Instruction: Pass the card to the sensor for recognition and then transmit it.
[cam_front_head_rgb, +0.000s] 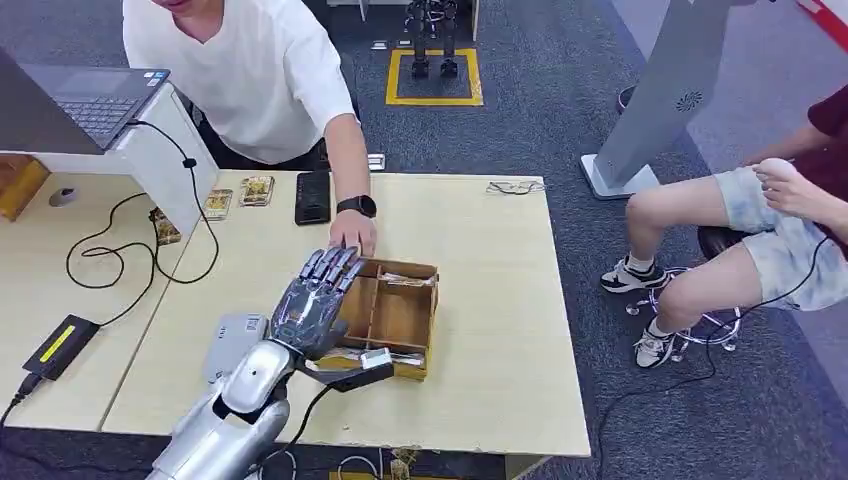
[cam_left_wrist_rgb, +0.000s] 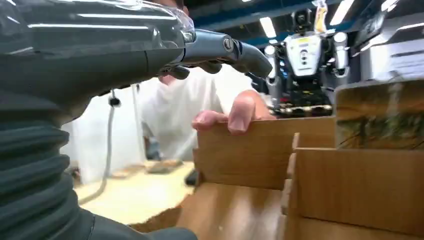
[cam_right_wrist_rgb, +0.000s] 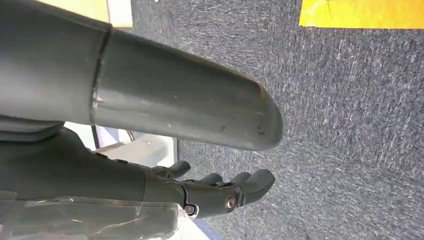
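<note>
Left robot hand (cam_front_head_rgb: 318, 300) hovered flat, fingers spread, empty, over wooden box (cam_front_head_rgb: 400, 318); card (cam_left_wrist_rgb: 380, 116) upright in far compartment; right robot hand (cam_right_wrist_rgb: 220, 187) hung empty, fingers extended.

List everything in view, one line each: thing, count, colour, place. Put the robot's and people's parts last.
wooden box: one, brown, divided into compartments, on the table's near middle.
card: one, brownish picture, upright in the box.
table: one, pale wood.
phone: one, black, at the far edge.
small packets: three seen, yellowish, far left.
grey device: one, left of the box.
laptop: one, dark, on a white stand.
black box with yellow label: one, left table.
person's hand: one, on the box's far wall.
seated person: one, right.
left hand: dark, fingers straight, over the box.
right hand: dark, hanging above carpet.
</note>
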